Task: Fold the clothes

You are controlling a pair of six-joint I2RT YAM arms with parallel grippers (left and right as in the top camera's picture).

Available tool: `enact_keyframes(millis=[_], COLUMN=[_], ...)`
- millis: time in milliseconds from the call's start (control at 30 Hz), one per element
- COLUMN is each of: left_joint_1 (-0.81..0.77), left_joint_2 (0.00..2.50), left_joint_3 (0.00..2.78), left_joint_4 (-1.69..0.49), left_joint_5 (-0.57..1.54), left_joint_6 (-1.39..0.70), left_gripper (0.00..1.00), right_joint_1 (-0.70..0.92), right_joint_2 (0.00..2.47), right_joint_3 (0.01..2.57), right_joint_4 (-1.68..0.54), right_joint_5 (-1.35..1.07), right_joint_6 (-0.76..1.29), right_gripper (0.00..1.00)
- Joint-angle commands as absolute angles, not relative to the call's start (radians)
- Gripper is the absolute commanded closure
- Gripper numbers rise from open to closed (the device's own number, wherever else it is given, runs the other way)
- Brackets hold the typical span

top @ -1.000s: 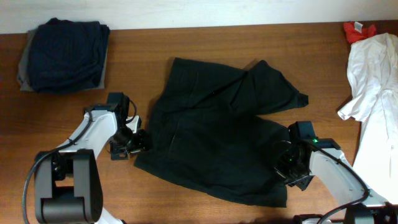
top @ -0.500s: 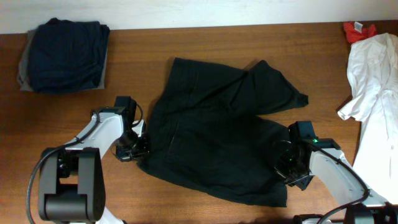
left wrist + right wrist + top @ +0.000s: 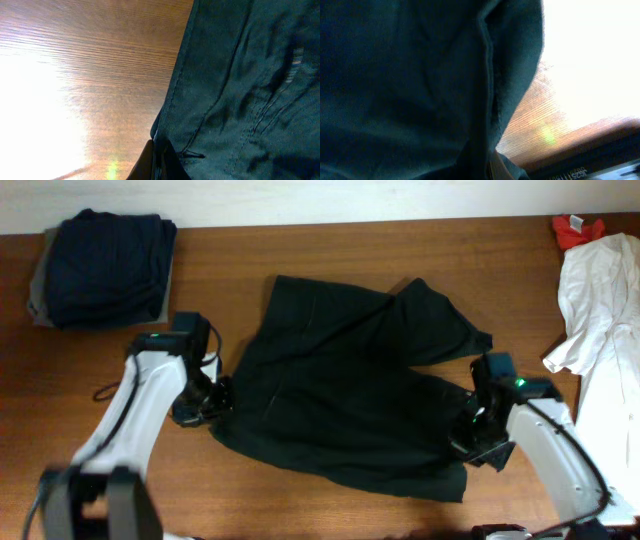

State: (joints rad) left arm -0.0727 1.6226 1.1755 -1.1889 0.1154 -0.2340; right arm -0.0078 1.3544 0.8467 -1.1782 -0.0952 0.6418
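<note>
The black garment [image 3: 350, 390] lies spread and wrinkled across the middle of the wooden table [image 3: 300, 250] in the overhead view, its upper right part folded over toward the centre and its lower edge running toward the bottom of the frame. The left gripper [image 3: 215, 402] sits at the garment's left edge, left of centre, with its jaws pressed together on the hem. In the left wrist view the dark fingertips [image 3: 157, 162] meet at the bottom centre of the frame exactly where the seamed border of the black garment [image 3: 250, 90] ends, and bare table [image 3: 90, 75] fills the left half. The right gripper [image 3: 468, 442] is at the garment's lower right edge, in the lower right of the overhead frame, with its jaws drawn together on the cloth. In the right wrist view the black garment [image 3: 410, 85] covers most of the frame and its folded border drops into the gripper [image 3: 492, 167] at the bottom, with a strip of table [image 3: 540, 115] showing to the right. A folded navy garment [image 3: 105, 265] rests on a grey piece [image 3: 38, 295] in the upper left corner, well apart from both grippers. A white garment [image 3: 600, 300] hangs along the right edge, with a small red piece [image 3: 572, 228] touching its top in the upper right corner.
</note>
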Motion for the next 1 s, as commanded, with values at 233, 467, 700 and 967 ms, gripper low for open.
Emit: enact_keyframes(millis=[233, 467, 700, 967], left_joint_1=[-0.071, -0.071, -0.071, -0.071], left_joint_2=[1.094, 1.032, 1.035, 1.192], left_joint_3=[1.544, 1.983, 2.221, 2.180], left_joint_4=[-1.416, -1.559, -1.564, -1.545], left_joint_5=[0.082, 0.081, -0.102, -0.174], left_joint_6=[-0.333, -0.349, -0.398, -0.419], left_gripper=[0.99, 0.99, 0.99, 0.99], right_joint_1=[-0.014, -0.014, -0.014, -0.014], right_joint_2=[1.035, 0.934, 1.007, 1.205], right_joint_3=[1.380, 1.824, 2.232, 2.281], right_joint_4=[-1.491, -1.633, -1.681, -1.679], right_joint_5=[-0.076, -0.075, -0.001, 0.004], right_joint_6=[0.471, 0.422, 0.407, 0.403], right_gripper=[0.96, 0.96, 0.95, 0.94])
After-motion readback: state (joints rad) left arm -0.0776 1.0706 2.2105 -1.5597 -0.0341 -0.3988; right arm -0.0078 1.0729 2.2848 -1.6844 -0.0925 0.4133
